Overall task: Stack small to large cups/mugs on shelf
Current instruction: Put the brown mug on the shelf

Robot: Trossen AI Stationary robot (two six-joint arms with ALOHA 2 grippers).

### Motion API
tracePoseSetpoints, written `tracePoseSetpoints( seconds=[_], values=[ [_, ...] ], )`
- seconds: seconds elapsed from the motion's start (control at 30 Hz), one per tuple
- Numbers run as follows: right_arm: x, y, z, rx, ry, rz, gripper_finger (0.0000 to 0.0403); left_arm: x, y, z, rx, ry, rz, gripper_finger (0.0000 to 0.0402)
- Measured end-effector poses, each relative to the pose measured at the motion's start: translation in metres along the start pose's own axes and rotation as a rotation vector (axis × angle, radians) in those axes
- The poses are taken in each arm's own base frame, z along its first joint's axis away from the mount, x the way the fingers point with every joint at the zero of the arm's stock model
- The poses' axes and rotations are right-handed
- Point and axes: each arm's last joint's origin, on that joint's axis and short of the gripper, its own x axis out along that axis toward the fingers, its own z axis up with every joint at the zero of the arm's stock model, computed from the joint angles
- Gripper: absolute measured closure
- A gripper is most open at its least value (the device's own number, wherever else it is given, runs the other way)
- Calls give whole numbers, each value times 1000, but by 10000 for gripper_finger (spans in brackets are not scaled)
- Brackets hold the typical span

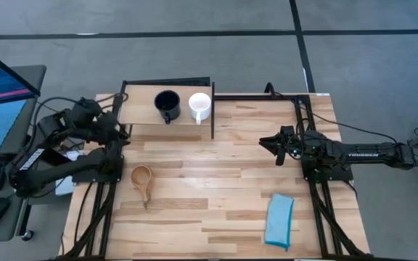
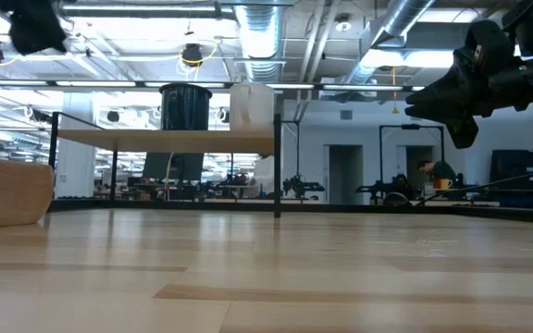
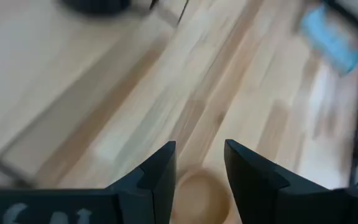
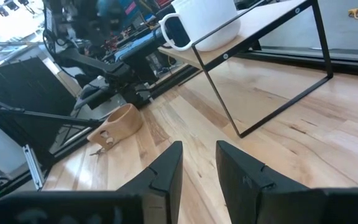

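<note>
A dark mug [image 1: 167, 106] and a white mug [image 1: 199, 107] stand upright side by side on the shelf [image 1: 140, 109], at the table's far left. They also show in the low view as the dark mug [image 2: 185, 106] and the white mug [image 2: 252, 106]. The wooden cup [image 1: 142, 178] rests on the tabletop in front of the shelf, its long handle pointing toward the near edge. My left gripper [image 3: 199, 149] hovers open above the table, with the wooden cup [image 3: 197, 196] below it. My right gripper [image 4: 199, 146] is open in the air right of the shelf, facing the white mug [image 4: 204, 22].
A folded light blue cloth [image 1: 279, 220] lies near the table's near right corner. The shelf's thin black frame leg [image 4: 225, 93] stands between my right gripper and the wooden cup [image 4: 118, 124]. Bare wood planks [image 1: 216, 174] span the table's middle.
</note>
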Motion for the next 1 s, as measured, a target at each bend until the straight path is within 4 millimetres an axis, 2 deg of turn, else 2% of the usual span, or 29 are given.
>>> tracePoseSetpoints(
  seconds=[0.23,0.4,0.57,0.8,1.0],
  values=[
    [0,0,0,5,0,0,284,11,6,-14,-63,135,33,275],
    [0,0,0,5,0,0,284,18,10,-13,-73,168,105,275],
    [0,0,0,12,-1,-1,284,29,12,-13,-54,229,95,279],
    [0,0,0,42,-1,-1,284,51,11,-21,-41,352,73,309],
    [0,0,0,42,-1,-2,284,66,1,-16,-50,365,7,333]
  ],
)
